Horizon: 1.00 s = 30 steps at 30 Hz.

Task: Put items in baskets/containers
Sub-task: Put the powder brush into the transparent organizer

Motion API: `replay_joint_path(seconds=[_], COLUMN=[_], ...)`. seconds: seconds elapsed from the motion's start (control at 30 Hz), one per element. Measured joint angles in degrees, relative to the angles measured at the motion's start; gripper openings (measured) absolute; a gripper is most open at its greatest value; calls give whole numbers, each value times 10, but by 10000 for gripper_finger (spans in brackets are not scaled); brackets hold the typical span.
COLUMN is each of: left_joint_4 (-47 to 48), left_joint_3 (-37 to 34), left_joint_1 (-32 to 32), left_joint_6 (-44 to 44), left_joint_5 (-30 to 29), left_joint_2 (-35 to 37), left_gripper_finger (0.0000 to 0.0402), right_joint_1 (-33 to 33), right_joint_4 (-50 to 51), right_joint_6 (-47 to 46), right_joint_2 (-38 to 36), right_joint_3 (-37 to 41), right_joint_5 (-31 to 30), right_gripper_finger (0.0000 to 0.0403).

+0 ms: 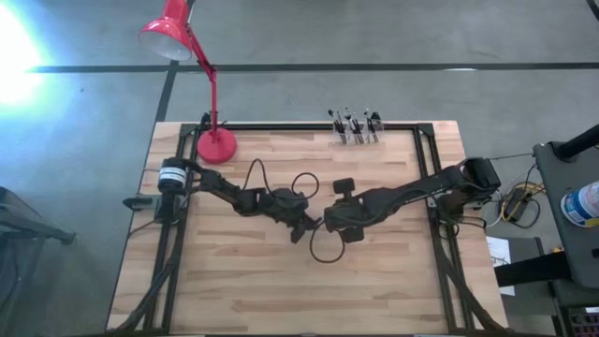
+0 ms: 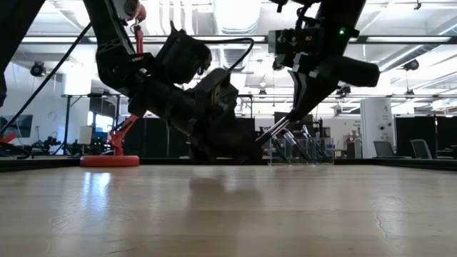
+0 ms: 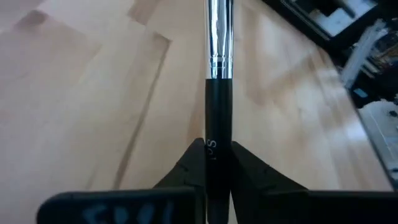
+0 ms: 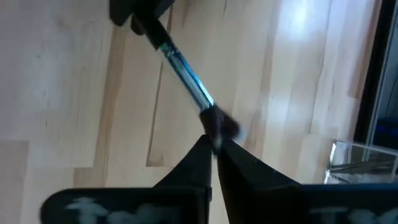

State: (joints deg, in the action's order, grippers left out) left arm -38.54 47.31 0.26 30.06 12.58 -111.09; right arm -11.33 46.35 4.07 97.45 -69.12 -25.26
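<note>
Handing over: one makeup brush spans the two grippers above mid-table.
Left gripper: clamped on the brush's dark handle — silvery ferrule runs forward, beyond the fingertips.
Right gripper: pinched on the bristle tip, directly ahead of the left one.
Organiser: at the far table edge, well apart from both grippers; several brushes stand in it — count unclear.
Progress: probably late; no loose brushes seen on the table.
Left: carry this brush across and drop it in.

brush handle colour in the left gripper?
Black handle, silver ferrule: the brush in the left gripper; left wrist view.
</note>
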Motion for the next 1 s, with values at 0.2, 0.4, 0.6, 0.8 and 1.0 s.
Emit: replay_joint_path(seconds=[0.2,0.4,0.6,0.8,1.0], left_joint_4=[-76,-276,-402,-412,-410], left_joint_3=[-46,-121,-141,-113,-87], left_joint_1=[11,35,44,53,61], left_joint_6=[-5,-15,-76,-118,-137], left_joint_5=[-40,-67,-75,-77,-77], left_joint_2=[4,6,7,7,7], left_gripper_finger=[35,35,35,35,35], right_joint_1=[6,31,93,163,182], right_joint_4=[8,-126,-480,-744,-800], right_joint_6=[-27,-70,-125,-194,-217], right_joint_2=[-48,-163,-265,-271,-238], right_joint_3=[8,109,285,375,366], right_joint_5=[-16,-29,80,189,243], right_gripper_finger=[68,117,145,199,250])
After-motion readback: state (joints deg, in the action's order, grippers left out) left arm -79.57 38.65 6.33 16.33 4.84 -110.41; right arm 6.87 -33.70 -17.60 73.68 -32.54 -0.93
